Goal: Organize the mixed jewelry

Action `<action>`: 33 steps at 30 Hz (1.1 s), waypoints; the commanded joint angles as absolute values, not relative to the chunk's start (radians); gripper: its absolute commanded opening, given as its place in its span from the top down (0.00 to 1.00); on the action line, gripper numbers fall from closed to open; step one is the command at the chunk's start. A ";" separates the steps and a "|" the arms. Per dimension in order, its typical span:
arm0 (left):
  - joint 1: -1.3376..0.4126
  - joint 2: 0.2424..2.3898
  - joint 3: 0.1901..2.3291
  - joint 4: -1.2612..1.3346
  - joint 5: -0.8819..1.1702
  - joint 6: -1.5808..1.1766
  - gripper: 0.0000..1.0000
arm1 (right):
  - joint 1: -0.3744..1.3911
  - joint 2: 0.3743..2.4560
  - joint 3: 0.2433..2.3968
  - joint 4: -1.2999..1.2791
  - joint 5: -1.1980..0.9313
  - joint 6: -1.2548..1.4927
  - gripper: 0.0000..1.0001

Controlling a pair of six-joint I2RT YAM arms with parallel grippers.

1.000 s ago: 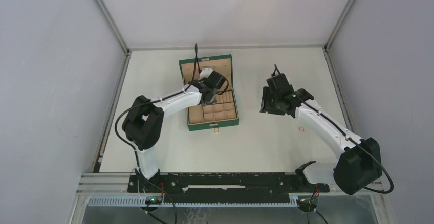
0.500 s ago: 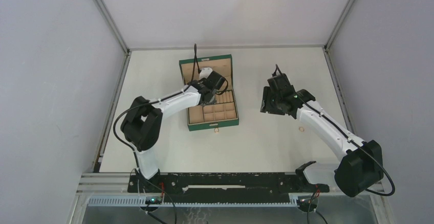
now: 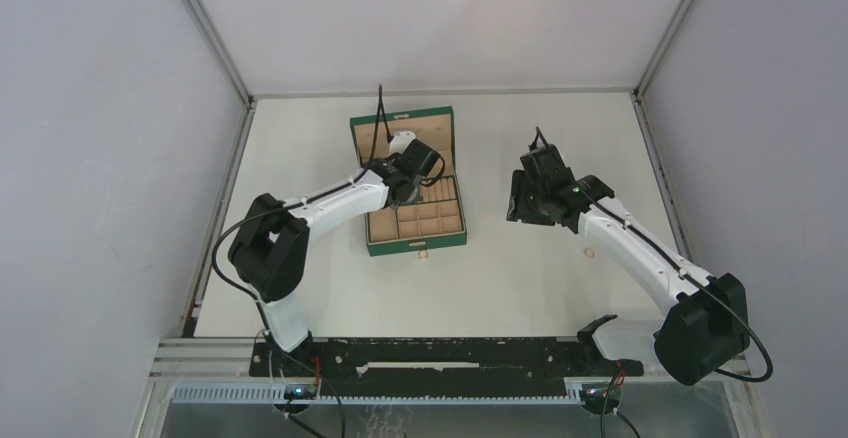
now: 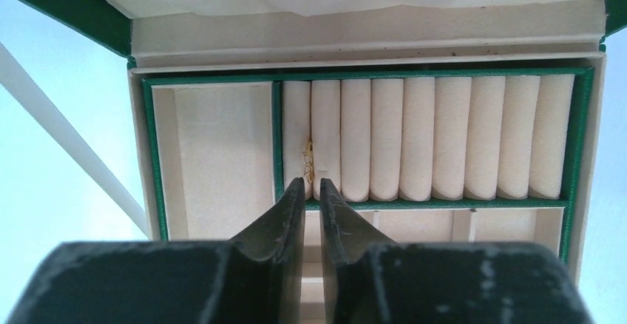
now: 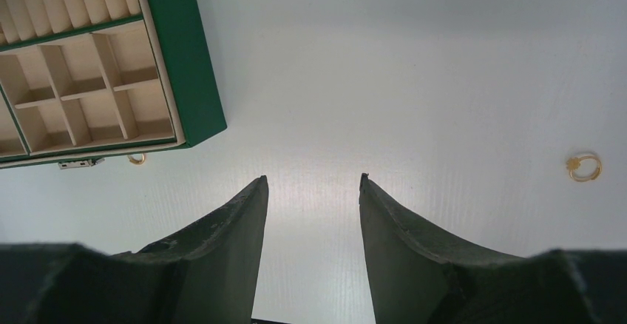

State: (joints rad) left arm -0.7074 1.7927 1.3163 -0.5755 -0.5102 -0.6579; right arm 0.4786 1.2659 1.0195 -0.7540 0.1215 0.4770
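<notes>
My left end effector (image 4: pixel 310 191), nearly closed, empty, points at a gold ring (image 4: pixel 307 158) lodged between roll cushions; my right end effector (image 5: pixel 312 183) hangs half open above the worktop (image 5: pixel 444 80)

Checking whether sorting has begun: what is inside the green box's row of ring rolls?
In the ring rolls of the green box, one gold ring sits wedged between the two leftmost rolls. The other slots look empty; the left gripper covers the near edge.

A laboratory test cell is suggested rather than a home or shop. A plain white table (image 3: pixel 520 288) is enclosed by bare grey panel walls (image 3: pixel 100 158) joined with aluminium framing (image 3: pixel 205 28). Two arms are bolted to a black rail (image 3: pixel 430 353), and what may be a slotted cable duct (image 3: pixel 370 394) is seen below.
</notes>
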 commanded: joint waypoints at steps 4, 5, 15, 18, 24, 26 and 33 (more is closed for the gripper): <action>-0.714 1.768 1.340 -0.554 -0.525 -0.633 0.90 | 0.488 1.247 1.017 -0.745 0.127 0.492 0.43; -0.714 1.771 1.342 -0.553 -0.525 -0.632 0.92 | 0.489 1.247 1.016 -0.745 0.127 0.492 0.43; -0.711 1.790 1.345 -0.555 -0.547 -0.632 1.00 | 0.490 1.252 1.016 -0.742 0.123 0.494 0.43; -0.708 1.795 1.345 -0.553 -0.546 -0.630 1.00 | 0.490 1.253 1.016 -0.739 0.120 0.494 0.43; -0.698 1.811 1.342 -0.531 -0.524 -0.616 1.00 | 0.491 1.259 1.017 -0.736 0.115 0.495 0.43; -0.697 1.819 1.340 -0.527 -0.518 -0.616 1.00 | 0.489 1.259 1.017 -0.736 0.115 0.495 0.43; -0.688 1.840 1.330 -0.516 -0.490 -0.620 1.00 | 0.489 1.262 1.017 -0.735 0.115 0.495 0.43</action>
State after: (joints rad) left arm -0.6937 1.8256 1.3163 -0.5423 -0.5121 -0.6285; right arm 0.4850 1.2659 1.0191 -0.7536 0.1181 0.4789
